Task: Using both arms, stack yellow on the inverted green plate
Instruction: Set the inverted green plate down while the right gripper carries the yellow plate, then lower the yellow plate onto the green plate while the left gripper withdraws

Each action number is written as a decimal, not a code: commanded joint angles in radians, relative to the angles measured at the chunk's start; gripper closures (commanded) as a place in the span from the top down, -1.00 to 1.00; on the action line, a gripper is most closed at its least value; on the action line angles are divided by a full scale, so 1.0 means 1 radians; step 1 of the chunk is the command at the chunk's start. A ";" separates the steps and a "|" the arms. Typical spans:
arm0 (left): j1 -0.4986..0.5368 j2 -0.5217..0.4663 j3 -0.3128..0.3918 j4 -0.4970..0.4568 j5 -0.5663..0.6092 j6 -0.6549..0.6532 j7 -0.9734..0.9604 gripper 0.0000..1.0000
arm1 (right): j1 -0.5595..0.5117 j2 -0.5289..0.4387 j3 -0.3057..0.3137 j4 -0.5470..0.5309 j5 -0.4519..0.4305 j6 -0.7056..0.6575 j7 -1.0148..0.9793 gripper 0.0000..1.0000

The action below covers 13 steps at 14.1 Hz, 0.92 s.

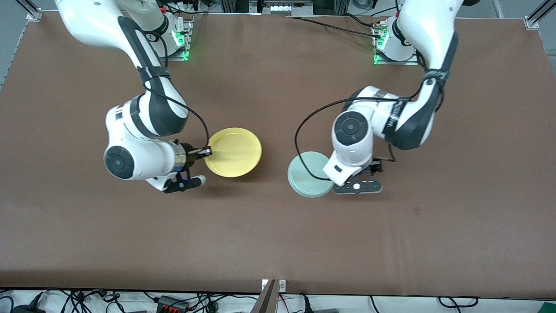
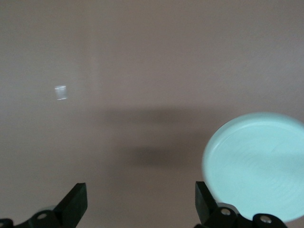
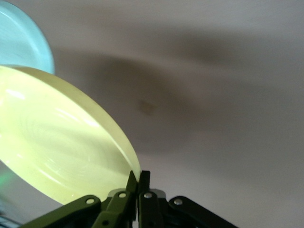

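Observation:
The yellow plate [image 1: 233,152] hangs well above the table and casts a shadow on it. My right gripper [image 1: 207,152] is shut on its rim at the edge toward the right arm's end. In the right wrist view the fingers [image 3: 138,178] pinch the rim of the yellow plate [image 3: 57,142]. The green plate [image 1: 309,174] lies upside down on the table, ringed underside up, toward the left arm's end. My left gripper [image 2: 140,192] is open and empty just beside the green plate [image 2: 256,166], high over bare table; in the front view its fingers are hidden under the wrist [image 1: 352,130].
The green plate also shows in the right wrist view [image 3: 19,38]. A small dark mark [image 1: 416,211] is on the brown table, nearer the front camera than the left arm's wrist. A post [image 1: 267,298] and cables lie at the front edge.

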<state>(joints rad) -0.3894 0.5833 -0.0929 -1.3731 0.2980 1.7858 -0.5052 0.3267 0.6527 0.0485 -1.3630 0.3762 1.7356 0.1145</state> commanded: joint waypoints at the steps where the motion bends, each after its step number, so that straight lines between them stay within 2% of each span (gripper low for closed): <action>1: 0.044 -0.170 -0.022 -0.121 -0.025 -0.075 0.172 1.00 | 0.086 0.108 -0.009 0.123 0.072 0.036 0.163 -1.00; 2: 0.078 -0.231 -0.033 -0.163 -0.031 -0.075 0.230 1.00 | 0.118 0.128 -0.009 0.134 0.075 0.071 0.215 -1.00; 5: 0.216 -0.426 -0.050 -0.312 -0.221 -0.062 0.349 1.00 | 0.208 0.203 -0.009 0.169 0.121 0.192 0.376 -1.00; 7: 0.262 -0.518 -0.050 -0.375 -0.237 -0.014 0.413 1.00 | 0.251 0.258 -0.009 0.215 0.130 0.241 0.436 -1.00; 11: 0.365 -0.588 -0.051 -0.359 -0.247 -0.060 0.502 1.00 | 0.307 0.326 -0.007 0.226 0.133 0.354 0.527 -1.00; 13: 0.371 -0.585 -0.041 -0.317 -0.261 -0.085 0.554 1.00 | 0.304 0.343 -0.004 0.228 0.217 0.375 0.533 -1.00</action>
<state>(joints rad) -0.0432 0.0091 -0.1232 -1.7053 0.0714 1.7186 -0.0082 0.6315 0.9622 0.0508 -1.1823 0.5217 2.1015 0.6255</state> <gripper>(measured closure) 0.000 0.974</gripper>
